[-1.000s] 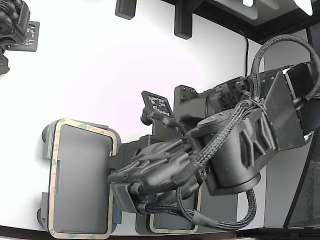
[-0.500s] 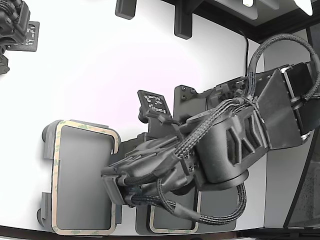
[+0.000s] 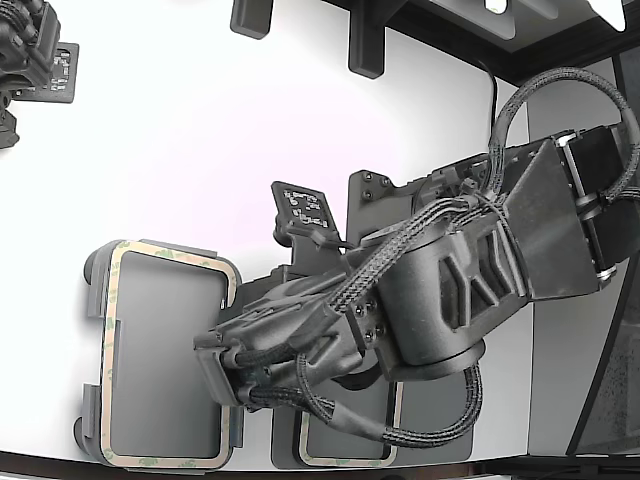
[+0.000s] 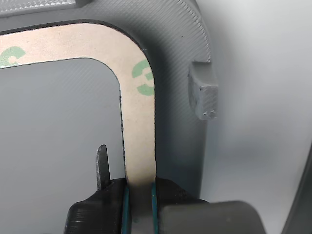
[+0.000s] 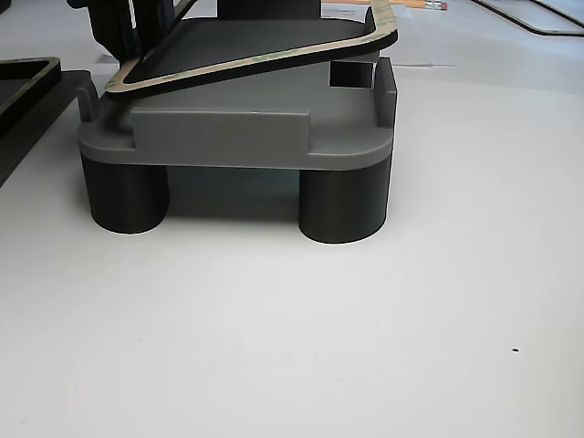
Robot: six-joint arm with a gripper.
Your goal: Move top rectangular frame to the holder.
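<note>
Pinching top rectangular frame (image 4: 138, 141), gripper (image 4: 139, 195) clamped

My arm (image 3: 470, 280) is matte black throughout, with chunky angular printed housings and cut-out ribs on the big joint. Braided black cables (image 3: 420, 425) loop along it. Small screws sit on the flat bracket. A black tag (image 3: 303, 208) carries white square markings. Gripper (image 4: 139, 204) fingers (image 4: 102, 168) show teal edge lines.

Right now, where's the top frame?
In the exterior view the top rectangular frame sits at lower left over the holder. The gripper pinches one long side, and the other view shows that side raised off the holder.
</note>
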